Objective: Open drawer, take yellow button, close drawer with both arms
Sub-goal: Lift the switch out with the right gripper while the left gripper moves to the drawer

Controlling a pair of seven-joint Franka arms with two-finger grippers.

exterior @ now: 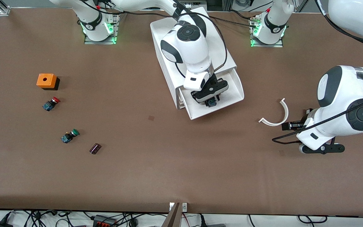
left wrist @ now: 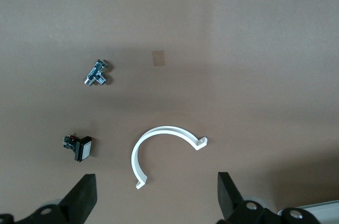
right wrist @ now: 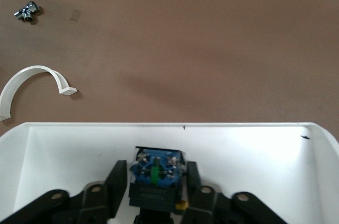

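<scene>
right gripper (right wrist: pixel 154 192) — jaws clenched on button (right wrist: pixel 154 173) in open drawer (exterior: pixel 232 94); left gripper (left wrist: pixel 156 195) — jaws released, waiting over table (exterior: pixel 169 157)

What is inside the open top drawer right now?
The drawer holds one button, with the right pincer closed on its dark blue body. Only a sliver of its yellow cap shows. The drawer floor under the pincer is covered, so nothing can be told there.

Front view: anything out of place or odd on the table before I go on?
A loose curved white plastic strip lies on the table between the open drawer and the left gripper; it resembles a detached handle, though I can't confirm that. Nothing looks spilled.
</scene>
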